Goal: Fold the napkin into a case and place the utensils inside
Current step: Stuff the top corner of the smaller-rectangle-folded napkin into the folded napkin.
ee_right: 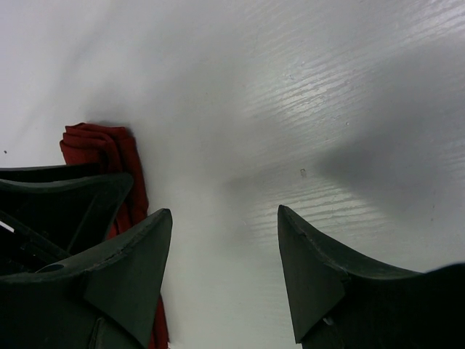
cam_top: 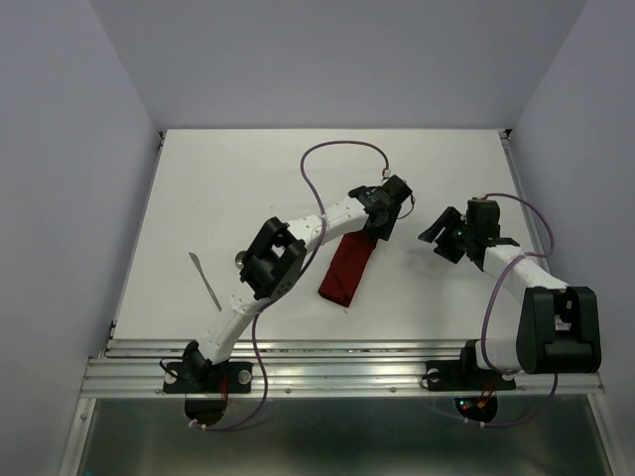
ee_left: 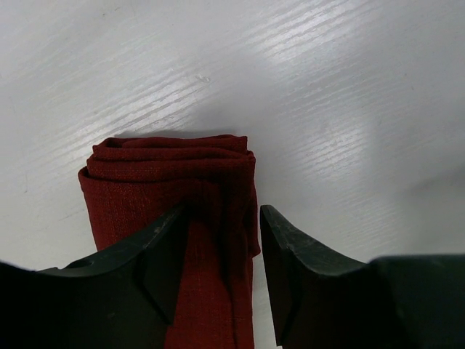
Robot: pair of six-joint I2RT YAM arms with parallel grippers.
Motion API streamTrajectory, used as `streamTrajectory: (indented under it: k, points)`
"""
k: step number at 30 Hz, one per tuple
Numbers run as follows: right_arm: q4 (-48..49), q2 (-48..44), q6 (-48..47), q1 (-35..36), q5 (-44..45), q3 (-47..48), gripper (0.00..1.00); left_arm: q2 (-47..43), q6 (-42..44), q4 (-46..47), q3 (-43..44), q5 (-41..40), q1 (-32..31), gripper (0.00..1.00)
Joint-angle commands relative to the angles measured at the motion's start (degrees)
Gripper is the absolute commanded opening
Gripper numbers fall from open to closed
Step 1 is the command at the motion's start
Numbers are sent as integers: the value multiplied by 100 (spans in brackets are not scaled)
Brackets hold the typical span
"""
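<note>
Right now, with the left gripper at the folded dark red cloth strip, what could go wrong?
1. The left gripper stands open over the end of the folded dark red cloth strip; closing or dragging may catch one layer and undo the fold.
2. The thin silver utensil lies beyond the left arm, far from the open right gripper; fetching it may bump that arm.

Bare white table (cam_top: pixel 248 169) lies open at the far side and far left. The left arm (cam_top: pixel 298 238) crosses the middle, its left gripper (cam_top: pixel 381 228) over the red case's (cam_top: pixel 347 273) far end. The right gripper (cam_top: pixel 448 240) hangs just right; a thin utensil (cam_top: pixel 205 280) lies left.
</note>
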Motion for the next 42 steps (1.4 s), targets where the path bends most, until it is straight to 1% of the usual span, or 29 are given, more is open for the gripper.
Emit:
streamTrajectory:
  k: [1,5,6,9,10,11,12,15,16,18,19,21,24,26,28,29,30,32,33,36,42]
  points:
    - [62,-117,-110,-37,-72,54,65,-221,90,-46,249,-128,-28,56]
    - [62,-108,-111,-37,-72,54,65,-195,81,-37,231,-119,-55,55]
    - [62,-108,-119,-37,-72,54,65,-177,81,-29,231,-119,-55,52]
    - [62,-108,-111,-37,-72,54,65,-142,90,-37,240,-110,-64,48]
    - [62,-117,-111,-37,-72,54,65,-133,99,-37,249,-119,-64,44]
    - [62,-125,-111,-37,-63,54,65,-124,90,-37,232,-110,-64,42]
    - [62,-134,-111,-37,-63,46,65,-107,99,-37,249,-119,-64,37]
    - [62,-134,-119,-37,-63,46,65,-98,116,-55,240,-119,-64,30]
    - [62,-134,-119,-37,-72,46,65,-107,117,-55,240,-119,-64,25]
    - [54,-134,-172,-37,-107,46,65,-124,134,-72,249,-119,-64,19]
    - [28,-143,-216,-37,-133,72,65,-142,151,-90,266,-119,-64,11]
    - [-8,-152,-321,-37,-204,98,65,-194,160,-99,275,-119,-55,0]
    - [-25,-178,-505,-37,-396,160,65,-396,152,-46,214,143,15,0]
    - [-130,-152,-681,16,-467,317,65,-641,134,155,-49,381,138,0]
    - [-437,-99,-1049,427,-223,519,64,-931,47,418,-417,985,296,0]
    - [-439,-99,-1051,429,-222,520,64,-1011,20,498,-541,988,297,0]
    - [-517,-108,-1190,682,-39,625,62,-1108,-15,577,-664,1302,410,0]
    - [-596,-64,-1340,911,173,731,60,-1353,-111,779,-981,1619,542,0]
    - [-614,32,-1358,1008,244,827,55,-1424,-138,850,-1077,1708,586,0]
    - [-641,208,-1481,1369,454,1003,48,-1627,-252,1008,-1332,1972,709,0]
    - [-685,727,-1622,2107,937,1390,49,-1829,-340,1114,-1553,2148,763,0]
